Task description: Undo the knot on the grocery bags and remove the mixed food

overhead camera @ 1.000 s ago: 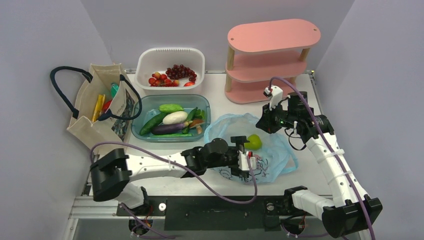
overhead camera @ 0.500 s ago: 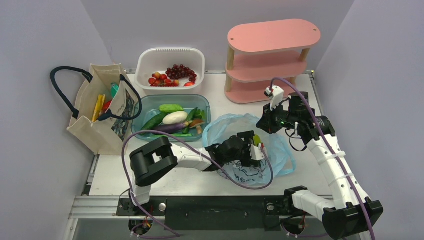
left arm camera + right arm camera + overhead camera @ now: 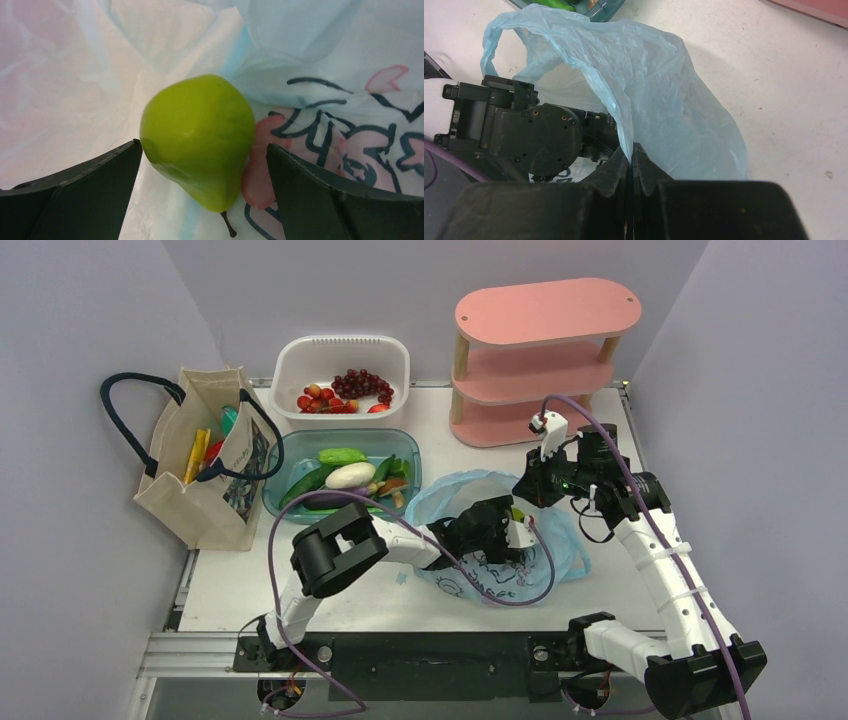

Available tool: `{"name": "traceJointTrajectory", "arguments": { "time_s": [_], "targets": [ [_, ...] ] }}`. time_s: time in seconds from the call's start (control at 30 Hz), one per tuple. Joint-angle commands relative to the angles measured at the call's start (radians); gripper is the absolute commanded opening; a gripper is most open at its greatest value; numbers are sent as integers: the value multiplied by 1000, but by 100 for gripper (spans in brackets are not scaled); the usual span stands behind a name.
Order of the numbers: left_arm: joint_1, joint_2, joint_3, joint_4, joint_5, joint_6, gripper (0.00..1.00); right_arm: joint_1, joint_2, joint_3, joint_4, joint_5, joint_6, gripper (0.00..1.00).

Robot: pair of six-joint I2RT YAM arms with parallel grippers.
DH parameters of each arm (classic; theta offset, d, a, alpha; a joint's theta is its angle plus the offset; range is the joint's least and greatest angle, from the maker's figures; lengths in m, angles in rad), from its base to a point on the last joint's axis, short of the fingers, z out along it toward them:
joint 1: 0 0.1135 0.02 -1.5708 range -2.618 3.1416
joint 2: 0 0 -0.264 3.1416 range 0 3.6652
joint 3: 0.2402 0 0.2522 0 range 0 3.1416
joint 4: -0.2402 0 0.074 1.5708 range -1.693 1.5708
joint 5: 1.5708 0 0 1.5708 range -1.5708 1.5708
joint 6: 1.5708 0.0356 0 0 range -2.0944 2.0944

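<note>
Green, smooth pear (image 3: 197, 135) lies on crinkly translucent blue plastic bag (image 3: 65, 90).

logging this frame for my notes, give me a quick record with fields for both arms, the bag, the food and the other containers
left gripper: open, inside the bag, jaws either side of the green pear, not closed on it
right gripper: shut on the blue bag rim, lifting it
bag mouth: open, untied
canvas tote: upright at far left, packets inside
teal tub: vegetables inside
white basket: grapes, small red fruit
</note>
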State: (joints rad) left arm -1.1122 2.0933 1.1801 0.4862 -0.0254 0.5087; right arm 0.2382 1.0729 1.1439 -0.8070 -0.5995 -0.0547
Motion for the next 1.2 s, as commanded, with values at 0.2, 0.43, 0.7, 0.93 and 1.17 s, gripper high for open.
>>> {"name": "traceJointTrajectory", "arguments": {
  "time_s": [0.2, 0.43, 0.7, 0.93, 1.17],
  "targets": [
    [6, -2, 42, -56, 62, 2, 83, 4, -12, -3, 44, -4, -2, 0],
    [0, -181, -55, -58, 130, 39, 65, 2, -14, -8, 50, -5, 7, 0],
    [-8, -385, -154, -147, 207, 52, 52, -7, -21, -10, 59, -21, 22, 0],
    [-24, -338, -112, -159, 156, -37, 89, -9, -30, -19, 63, -35, 30, 0],
    [-16, -175, 8, -159, 157, -58, 95, -9, -22, -2, 56, -32, 36, 0]
  ]
}}
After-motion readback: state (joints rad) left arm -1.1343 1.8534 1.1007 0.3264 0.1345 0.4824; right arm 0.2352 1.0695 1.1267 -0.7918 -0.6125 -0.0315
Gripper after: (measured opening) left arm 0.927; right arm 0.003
